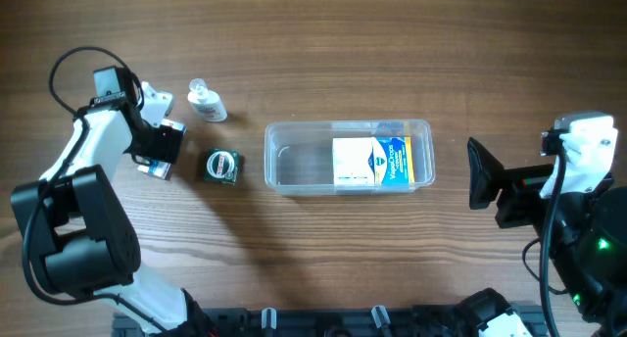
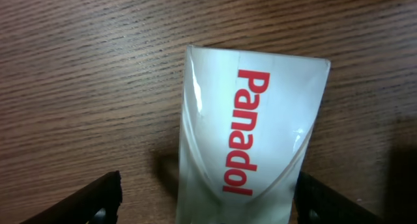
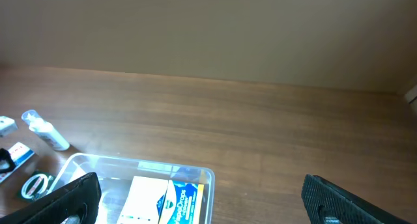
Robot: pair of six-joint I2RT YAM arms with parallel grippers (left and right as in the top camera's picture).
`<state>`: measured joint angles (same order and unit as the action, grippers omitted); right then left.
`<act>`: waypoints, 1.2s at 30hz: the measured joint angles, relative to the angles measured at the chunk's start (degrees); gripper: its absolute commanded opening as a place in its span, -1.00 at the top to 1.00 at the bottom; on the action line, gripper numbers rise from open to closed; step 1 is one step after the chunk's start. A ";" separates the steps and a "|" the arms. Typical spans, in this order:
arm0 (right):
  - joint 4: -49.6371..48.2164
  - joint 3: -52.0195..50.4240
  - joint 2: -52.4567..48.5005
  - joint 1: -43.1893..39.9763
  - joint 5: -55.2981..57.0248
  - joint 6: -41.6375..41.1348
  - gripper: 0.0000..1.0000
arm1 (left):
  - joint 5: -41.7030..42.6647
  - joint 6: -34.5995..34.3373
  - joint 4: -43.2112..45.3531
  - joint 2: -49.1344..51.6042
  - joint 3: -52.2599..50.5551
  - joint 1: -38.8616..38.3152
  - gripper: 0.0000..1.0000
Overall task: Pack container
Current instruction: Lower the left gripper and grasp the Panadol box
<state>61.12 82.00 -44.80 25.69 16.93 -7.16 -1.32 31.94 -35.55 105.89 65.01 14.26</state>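
The clear plastic container [image 1: 284, 159] lies at the table's middle, with a white, blue and yellow VapoDrops box [image 1: 369, 162] in its right half. My left gripper [image 1: 157, 146] is open at the far left, straddling a white Panadol box [image 2: 251, 139] that lies on the table. There is a gap at the left finger, and the right finger is close to the box. My right gripper [image 1: 480, 175] is open and empty, to the right of the container. In the right wrist view the container [image 3: 195, 175] sits low between the fingers [image 3: 208, 204].
A small clear bottle [image 1: 207, 102] with a white label lies behind and to the left of the container. A small green box with a round ring on top [image 1: 223, 167] stands between the left gripper and the container. Both also show in the right wrist view, bottle [image 3: 44, 133] and green box [image 3: 34, 185].
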 measured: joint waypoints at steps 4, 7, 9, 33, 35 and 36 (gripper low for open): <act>0.02 0.00 0.00 0.00 0.00 0.00 -0.99 | 0.52 -0.02 0.02 0.09 0.00 0.00 -0.68; 0.02 0.00 0.00 0.00 0.00 0.00 -0.99 | 1.07 -0.02 -0.20 0.22 0.00 -0.09 -0.66; 0.02 0.00 0.00 0.00 0.00 -0.02 -1.00 | 1.27 -0.04 -0.22 0.61 0.00 -0.28 -0.65; 0.17 0.00 0.00 0.00 0.00 0.00 -1.00 | -3.06 -21.86 -4.15 -7.69 3.93 -1.36 -0.04; 0.15 0.00 0.00 0.00 0.00 0.00 -0.99 | -3.32 -23.50 -6.75 -12.63 4.98 -2.93 -0.04; 0.15 0.00 0.00 0.00 0.00 0.00 -1.00 | -3.32 -24.11 -7.50 -14.97 5.33 -3.93 -0.04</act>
<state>61.28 82.00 -44.80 25.69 16.93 -7.16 -4.64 7.84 -43.05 90.91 70.35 10.33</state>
